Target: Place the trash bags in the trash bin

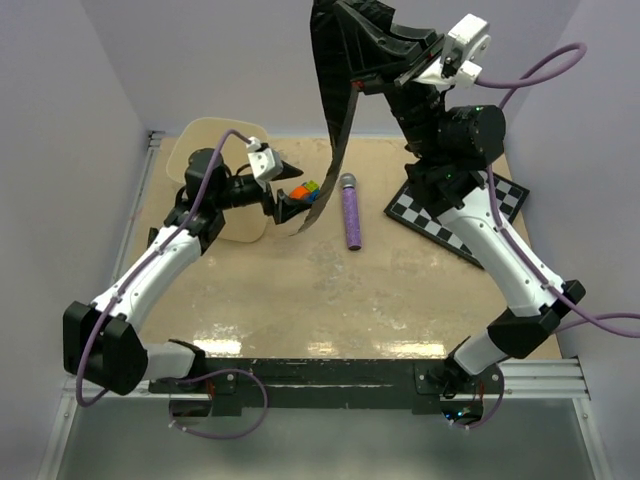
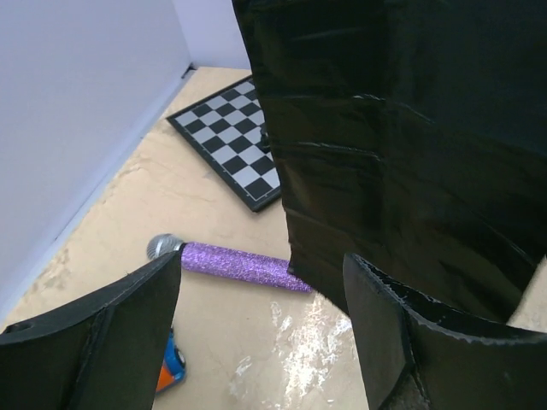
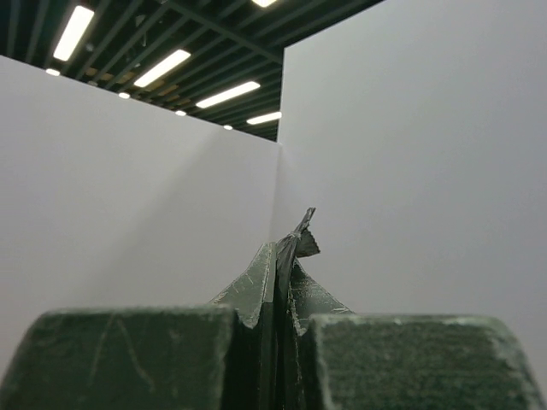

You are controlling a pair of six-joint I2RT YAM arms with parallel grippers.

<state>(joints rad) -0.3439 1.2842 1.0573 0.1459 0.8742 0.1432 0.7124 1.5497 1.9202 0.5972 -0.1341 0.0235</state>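
Right wrist view looks up along the right gripper [image 3: 273, 342]. Its two dark fingers [image 3: 128, 359] are pressed together on a pinched fold of the trash bag [image 3: 286, 265], which pokes up between them. Behind it are only white walls and ceiling lights. Nothing on the table appears in this view.

Left wrist view shows the left gripper [image 2: 265, 342] spread wide with nothing between its fingers. Just beyond the fingertips the trash bag [image 2: 402, 154] hangs as a glossy, creased black sheet that fills the upper right of the view. Whether the sheet touches the finger nearer to it cannot be told. Past it on the table lie a purple glittery cylinder [image 2: 244, 265] with a grey end and a chequered board [image 2: 226, 141]. A small orange and blue block [image 2: 171, 367] peeks out beside the other finger.

Top view alone shows the whole layout. The right gripper [image 1: 395, 62] is raised high over the far side of the table [image 1: 380, 300]. From it the trash bag [image 1: 335, 100] drapes down in a long narrowing strip. The strip's lower tip ends just beside the left gripper [image 1: 292, 190] and the block [image 1: 305, 190]. The trash bin [image 1: 215, 135], cream coloured, sits at the far left behind the left arm, apart from the bag. The cylinder [image 1: 352, 212] lies near the centre, and the board [image 1: 450, 215] lies partly under the right arm.
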